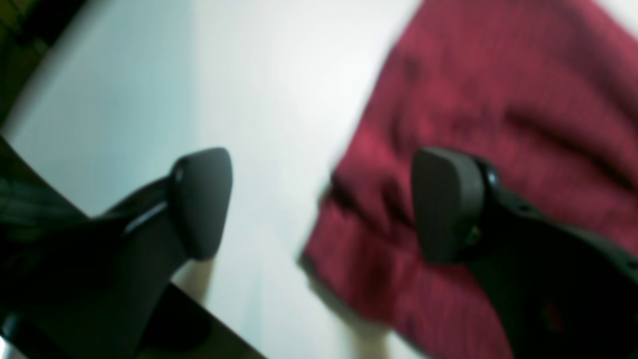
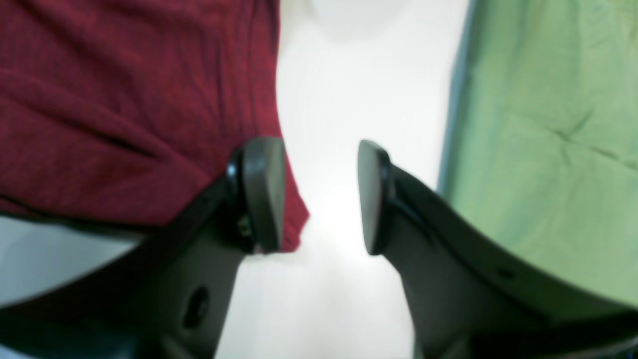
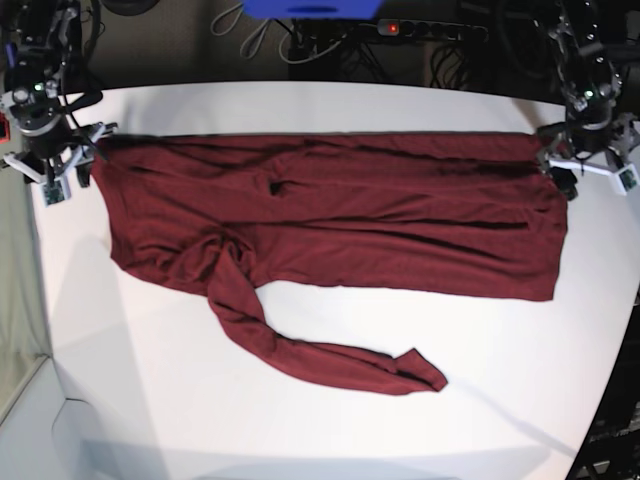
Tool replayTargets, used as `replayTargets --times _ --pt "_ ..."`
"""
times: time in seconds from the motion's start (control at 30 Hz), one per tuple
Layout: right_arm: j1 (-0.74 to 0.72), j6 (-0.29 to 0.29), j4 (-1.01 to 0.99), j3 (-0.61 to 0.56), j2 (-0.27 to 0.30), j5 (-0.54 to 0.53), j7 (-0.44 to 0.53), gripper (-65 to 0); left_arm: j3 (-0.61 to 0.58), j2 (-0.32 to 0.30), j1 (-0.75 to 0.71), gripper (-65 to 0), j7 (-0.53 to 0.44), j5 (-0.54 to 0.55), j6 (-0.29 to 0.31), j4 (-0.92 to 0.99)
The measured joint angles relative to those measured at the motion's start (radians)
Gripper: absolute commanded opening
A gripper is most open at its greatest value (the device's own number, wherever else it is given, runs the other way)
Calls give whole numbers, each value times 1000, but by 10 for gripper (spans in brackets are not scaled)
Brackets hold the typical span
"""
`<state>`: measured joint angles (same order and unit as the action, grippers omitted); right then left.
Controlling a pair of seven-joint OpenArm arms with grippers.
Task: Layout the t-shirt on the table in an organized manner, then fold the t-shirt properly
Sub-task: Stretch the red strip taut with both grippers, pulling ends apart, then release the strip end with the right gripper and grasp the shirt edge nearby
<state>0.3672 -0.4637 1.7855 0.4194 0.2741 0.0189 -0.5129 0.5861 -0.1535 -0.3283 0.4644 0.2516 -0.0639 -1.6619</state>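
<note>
Green surface (image 2: 548, 149), perhaps cloth, right-wrist and base views

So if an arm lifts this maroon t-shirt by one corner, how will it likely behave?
The t-shirt will probably drape limply rather than hold shape: it lies in soft wrinkles and one sleeve trails loose toward the front. It looks light and thin. Pushed across the table, it would likely bunch into folds instead of sliding whole.
</note>
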Motion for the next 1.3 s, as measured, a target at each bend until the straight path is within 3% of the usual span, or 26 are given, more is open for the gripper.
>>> replayTargets --times 0.23,0.53,0.7,0.83,1.13,1.2,1.3 --pt "-51 0 42 -4 -16 -6 0 -398 21 -4 81 -108 7 -8 5 -16" --pt "-123 0 42 -69 -14 -2 -9 -398 6 -43 412 -107 6 -18 -7 310" --pt "-124 0 40 -92 -16 -1 -10 -398 -122 -124 555 -109 -10 -15 1 535" --pt "-121 -1 40 -91 -14 -1 -10 -398 -233 -153 644 -109 -2 -11 4 698" --pt "-119 0 40 -85 -14 1 -11 -399 -410 -163 766 -111 -237 -6 0 1005" --pt "-120 0 40 -84 -13 -1 -10 -399 -438 -164 790 -116 -248 -8 0 1041" --pt "-120 0 40 -84 -13 0 -10 -398 -446 -162 808 -199 -283 -8 2 1082"
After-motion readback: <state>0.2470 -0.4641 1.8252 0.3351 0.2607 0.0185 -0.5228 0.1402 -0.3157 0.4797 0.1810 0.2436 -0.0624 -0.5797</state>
